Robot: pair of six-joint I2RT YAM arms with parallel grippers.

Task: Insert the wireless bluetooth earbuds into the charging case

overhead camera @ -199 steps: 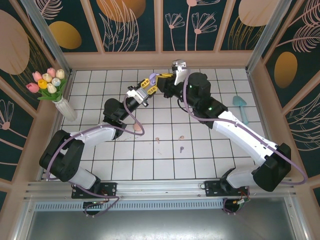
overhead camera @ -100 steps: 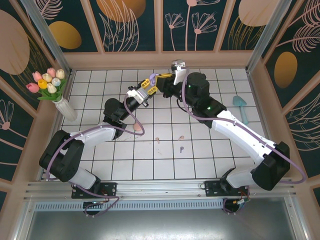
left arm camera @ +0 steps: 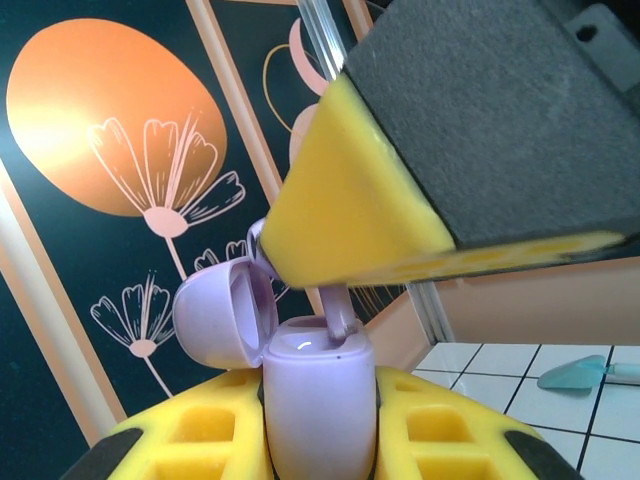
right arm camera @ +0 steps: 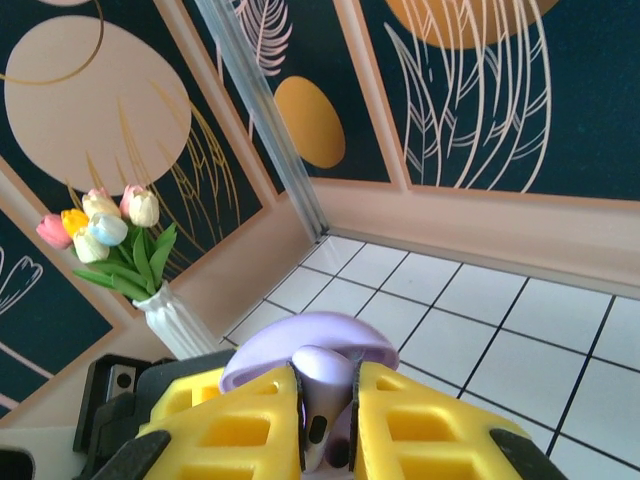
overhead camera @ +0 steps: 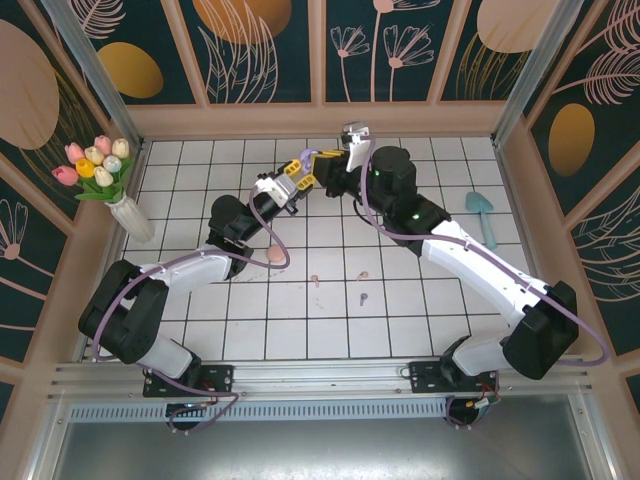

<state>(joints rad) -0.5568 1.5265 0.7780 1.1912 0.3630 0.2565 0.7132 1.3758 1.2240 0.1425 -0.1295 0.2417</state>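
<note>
My left gripper [overhead camera: 289, 180] is shut on an upright purple charging case [left arm camera: 318, 400], its lid [left arm camera: 225, 312] hinged open to the left. My right gripper [overhead camera: 324, 163] is right above it, shut on a purple earbud [right arm camera: 323, 395]. The bud's stem [left arm camera: 338, 306] reaches down into the case's top opening. In the right wrist view the case lid [right arm camera: 305, 340] shows just behind the bud. On the floor tiles lie two pale pink earbuds [overhead camera: 315, 281] [overhead camera: 362, 275] and a second purple earbud [overhead camera: 364, 298].
A pink rounded object [overhead camera: 274, 257] lies by the left forearm. A white vase of tulips [overhead camera: 133, 218] stands at the left wall. A teal scoop [overhead camera: 483, 214] lies at the right. Wooden walls [overhead camera: 320, 120] ring the tiled floor.
The two grippers have drawn slightly closer together, bringing the purple earbud's stem to the case's opening. The things on the floor have not moved.
</note>
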